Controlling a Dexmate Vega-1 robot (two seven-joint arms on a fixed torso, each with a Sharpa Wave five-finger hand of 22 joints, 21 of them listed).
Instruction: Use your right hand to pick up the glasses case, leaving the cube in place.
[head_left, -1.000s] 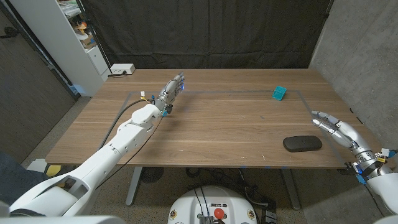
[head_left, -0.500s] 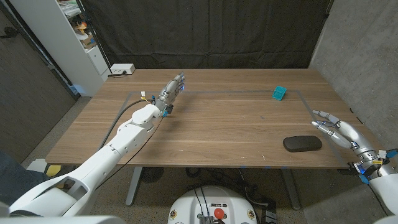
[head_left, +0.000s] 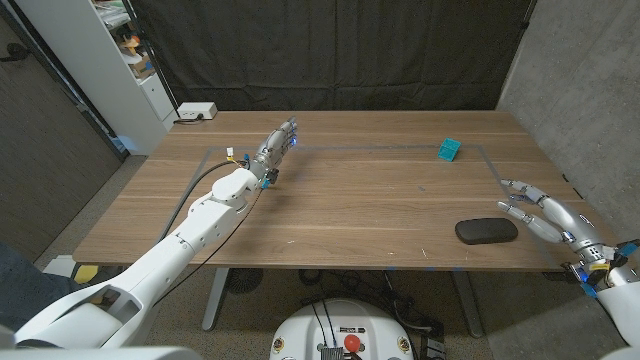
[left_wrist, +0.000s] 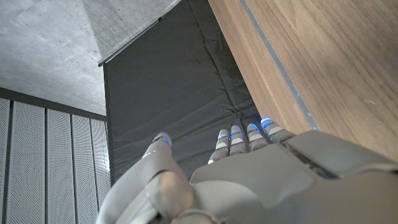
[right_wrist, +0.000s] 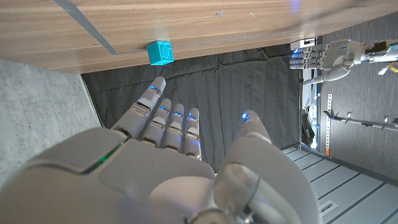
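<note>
The dark oval glasses case lies near the table's front right. A small teal cube stands farther back on the right. My right hand hovers just right of the case, fingers spread and holding nothing, with a small gap between fingertips and case. My left hand is stretched out over the far left part of the table, fingers extended together and empty. That left hand is also seen far off in the right wrist view.
A grey tape line marks a rectangle on the wooden table. A white box sits at the back left corner. A white shelf unit stands to the left, a black curtain behind, a concrete wall on the right.
My right hand has turned slightly nearly in place, staying open beside the case. The left arm, the case and the cube have not moved.
</note>
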